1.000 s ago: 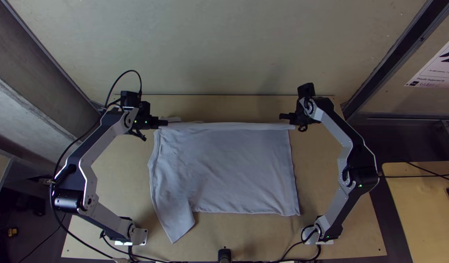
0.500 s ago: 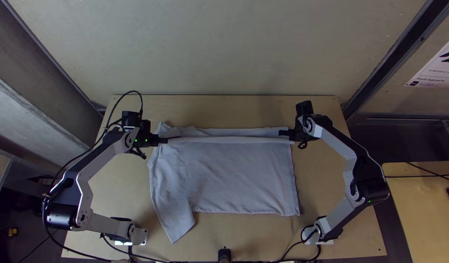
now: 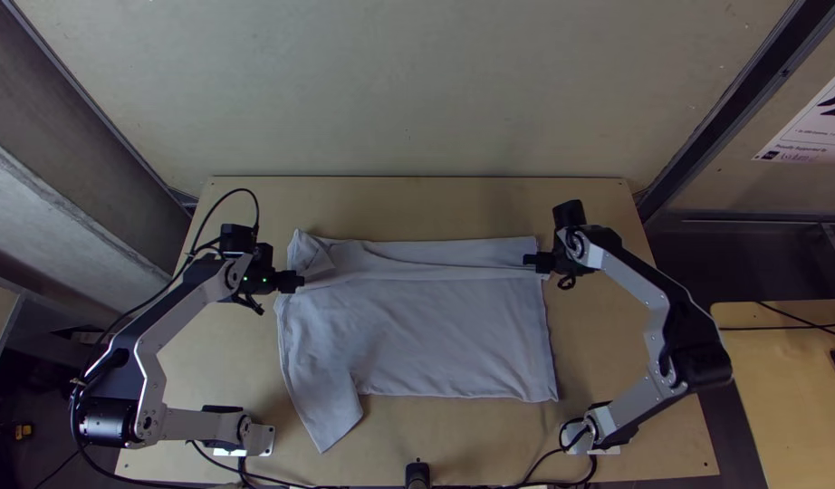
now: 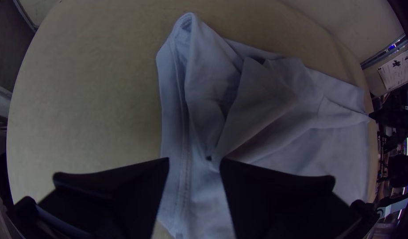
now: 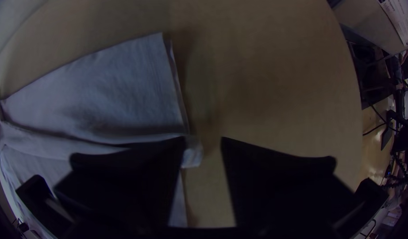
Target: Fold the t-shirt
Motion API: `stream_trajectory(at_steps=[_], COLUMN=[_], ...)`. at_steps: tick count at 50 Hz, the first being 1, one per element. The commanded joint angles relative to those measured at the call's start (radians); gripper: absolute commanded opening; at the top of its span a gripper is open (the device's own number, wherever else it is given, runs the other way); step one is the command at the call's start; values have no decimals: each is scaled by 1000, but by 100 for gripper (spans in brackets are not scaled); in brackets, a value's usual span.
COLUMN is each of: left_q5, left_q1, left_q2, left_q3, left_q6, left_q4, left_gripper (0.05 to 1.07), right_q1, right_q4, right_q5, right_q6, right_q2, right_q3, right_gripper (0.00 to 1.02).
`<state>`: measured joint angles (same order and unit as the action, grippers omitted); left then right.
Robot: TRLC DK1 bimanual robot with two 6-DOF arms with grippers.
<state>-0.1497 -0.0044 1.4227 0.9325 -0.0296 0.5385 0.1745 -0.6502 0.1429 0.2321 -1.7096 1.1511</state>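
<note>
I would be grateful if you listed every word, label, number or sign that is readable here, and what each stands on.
Poster at the top view's right edge: small lines of print and a dark logo, too small to quote reliably.
T-shirt: no print seen.
Arms: no lettering I can make out.

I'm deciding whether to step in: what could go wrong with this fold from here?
The left gripper is open around creased cloth, so moving it might drag the t-shirt askew.
The right gripper is open with one finger at the folded strip's end, and could snag it.
The pointed flap jutting toward the near edge may leave the bundle uneven.
</note>
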Motion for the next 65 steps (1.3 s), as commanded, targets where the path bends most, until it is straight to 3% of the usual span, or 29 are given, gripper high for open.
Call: stream_trajectory(at_steps=[1,24,37,55,65], left_q5=[-45,-88,-22,-19,24], left_q1=[34,14,-152,-467,-511], left_q2=[-50,-347,-507,-594,-587], left_q3=[40,62,35,-66,-170], left_q6=[7,74,85,-67,-127], left_q4=[49,293,526,799,833], left_gripper=[103,103,102,102,102], right_q1=[-3,8,3,-3,-3], right_q4=[-32,-140,-172,-213,-233], right_q5=[12,12,12,11,9], right_q6=[12,13,36,82,90], right_q2=[108,524,605,596,570], right_q3=[-33,-97,-114,-123,-126], right_gripper=[98,98,98,98,98])
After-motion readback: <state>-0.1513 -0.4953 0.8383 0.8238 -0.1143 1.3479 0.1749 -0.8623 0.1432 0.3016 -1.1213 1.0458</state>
